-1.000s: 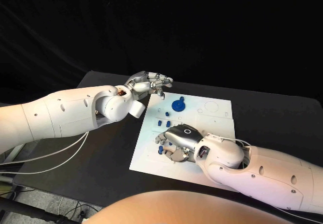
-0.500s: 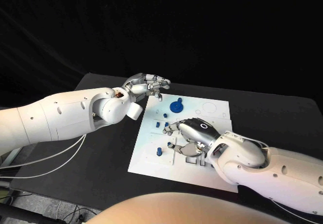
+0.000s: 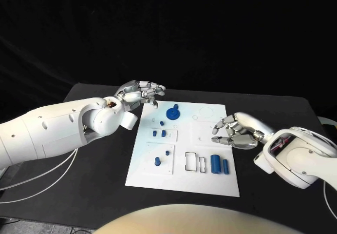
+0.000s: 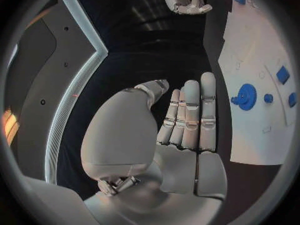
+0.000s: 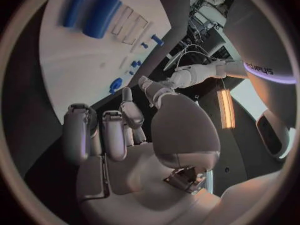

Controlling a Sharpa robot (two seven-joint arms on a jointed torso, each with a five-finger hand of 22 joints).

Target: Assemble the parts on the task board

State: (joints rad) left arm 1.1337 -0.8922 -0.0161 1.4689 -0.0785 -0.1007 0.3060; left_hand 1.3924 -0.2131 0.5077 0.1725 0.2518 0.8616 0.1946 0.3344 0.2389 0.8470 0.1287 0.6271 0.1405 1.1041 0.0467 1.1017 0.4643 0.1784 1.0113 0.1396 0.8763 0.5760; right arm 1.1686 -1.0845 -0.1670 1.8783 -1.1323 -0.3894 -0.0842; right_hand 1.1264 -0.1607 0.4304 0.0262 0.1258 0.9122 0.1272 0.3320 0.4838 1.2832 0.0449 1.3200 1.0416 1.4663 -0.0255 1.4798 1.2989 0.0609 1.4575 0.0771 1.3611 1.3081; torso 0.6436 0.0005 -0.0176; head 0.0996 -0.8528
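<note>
The right hand (image 3: 237,132), fingers loosely curled and empty, has lifted off the white task board (image 3: 184,181), leaving 2 blue cylindrical parts (image 3: 219,164) seated.

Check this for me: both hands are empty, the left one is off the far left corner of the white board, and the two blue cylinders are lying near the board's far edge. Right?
Not quite. The two blue cylinders lie near the near edge of the task board, as the head view shows. The blue gear sits near the far edge. The rest holds: the left hand is off the far left corner, and it and the right hand hold nothing.
</note>
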